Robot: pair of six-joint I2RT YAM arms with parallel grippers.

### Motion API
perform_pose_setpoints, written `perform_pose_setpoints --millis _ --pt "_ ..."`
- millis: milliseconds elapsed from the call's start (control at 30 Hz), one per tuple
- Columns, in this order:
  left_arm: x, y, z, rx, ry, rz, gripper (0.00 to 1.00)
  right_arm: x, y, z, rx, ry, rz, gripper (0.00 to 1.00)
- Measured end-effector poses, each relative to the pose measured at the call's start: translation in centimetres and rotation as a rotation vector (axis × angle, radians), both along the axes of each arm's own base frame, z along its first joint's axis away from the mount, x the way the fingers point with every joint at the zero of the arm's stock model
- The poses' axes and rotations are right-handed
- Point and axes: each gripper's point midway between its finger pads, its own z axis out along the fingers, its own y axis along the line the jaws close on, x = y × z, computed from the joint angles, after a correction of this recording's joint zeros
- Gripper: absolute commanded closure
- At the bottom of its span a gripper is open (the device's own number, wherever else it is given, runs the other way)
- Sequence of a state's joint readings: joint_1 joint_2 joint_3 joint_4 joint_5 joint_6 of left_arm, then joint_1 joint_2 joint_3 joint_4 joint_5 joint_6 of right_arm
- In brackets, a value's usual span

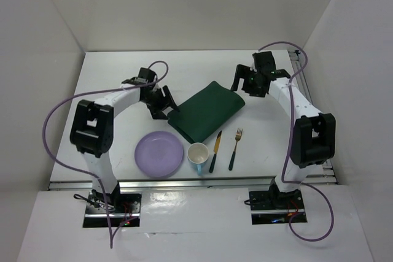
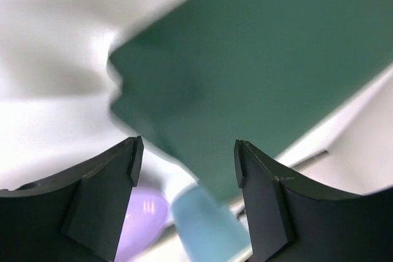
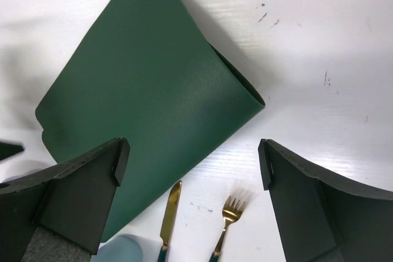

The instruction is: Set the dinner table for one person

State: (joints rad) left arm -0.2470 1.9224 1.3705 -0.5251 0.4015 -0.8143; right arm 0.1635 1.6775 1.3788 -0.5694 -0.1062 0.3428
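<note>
A dark green placemat (image 1: 206, 110), folded over on itself, lies slantwise in the middle of the white dinner table (image 1: 116, 69). My left gripper (image 1: 164, 106) is at the mat's left corner with its jaws open. In the left wrist view the mat (image 2: 258, 72) fills the space ahead of the left gripper (image 2: 186, 154), with nothing clamped between the jaws. My right gripper (image 1: 249, 84) hovers open over the mat's right corner (image 3: 245, 93). A lilac plate (image 1: 159, 153), a light blue cup (image 1: 198, 154), a gold knife (image 1: 215, 150) and a gold fork (image 1: 236, 148) lie in the near row.
White walls enclose the table on the left, back and right. A metal rail (image 1: 184, 183) runs along the near edge by the arm bases. Purple cables loop off both arms. The cup (image 3: 120, 251), knife (image 3: 169, 213) and fork (image 3: 227, 216) show below the right gripper (image 3: 193, 161).
</note>
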Motion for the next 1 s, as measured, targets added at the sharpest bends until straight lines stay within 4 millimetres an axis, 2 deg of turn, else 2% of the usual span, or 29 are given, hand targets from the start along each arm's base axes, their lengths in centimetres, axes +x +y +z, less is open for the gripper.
perform_pose_setpoints --millis 133,200,300,433,500,633,733,1000 --pt "-4.0 -0.5 1.3 -0.049 0.018 0.072 0.22 -0.3 -0.4 0.0 -0.006 -0.002 -0.009 0.0" --pt "-4.8 -1.6 1.7 -0.066 0.017 0.078 0.2 -0.4 -0.5 -0.1 -0.008 0.001 -0.013 0.0" --pt "-4.9 -3.4 1.9 -0.097 0.008 0.08 0.19 -0.4 -0.6 -0.2 -0.009 0.003 -0.014 0.0" --pt "-4.8 -4.5 2.1 -0.117 0.003 0.086 0.19 -0.6 -0.6 -0.5 -0.011 0.012 -0.015 0.0" --pt "-4.6 -4.7 1.7 -0.116 0.01 0.088 0.19 -0.6 -0.6 -0.5 -0.011 0.011 -0.015 0.0" --pt "-4.5 -4.6 0.4 -0.094 0.037 0.093 0.13 -0.6 -0.6 -0.3 -0.011 0.008 -0.015 0.0" --pt "-4.6 -4.6 0.3 -0.094 0.042 0.095 0.1 -0.6 -0.7 -0.2 -0.011 0.005 -0.018 0.0" --pt "-4.4 -5.1 0.4 -0.113 0.042 0.1 0.1 -0.6 -1.1 0.1 -0.012 -0.002 -0.028 0.0"
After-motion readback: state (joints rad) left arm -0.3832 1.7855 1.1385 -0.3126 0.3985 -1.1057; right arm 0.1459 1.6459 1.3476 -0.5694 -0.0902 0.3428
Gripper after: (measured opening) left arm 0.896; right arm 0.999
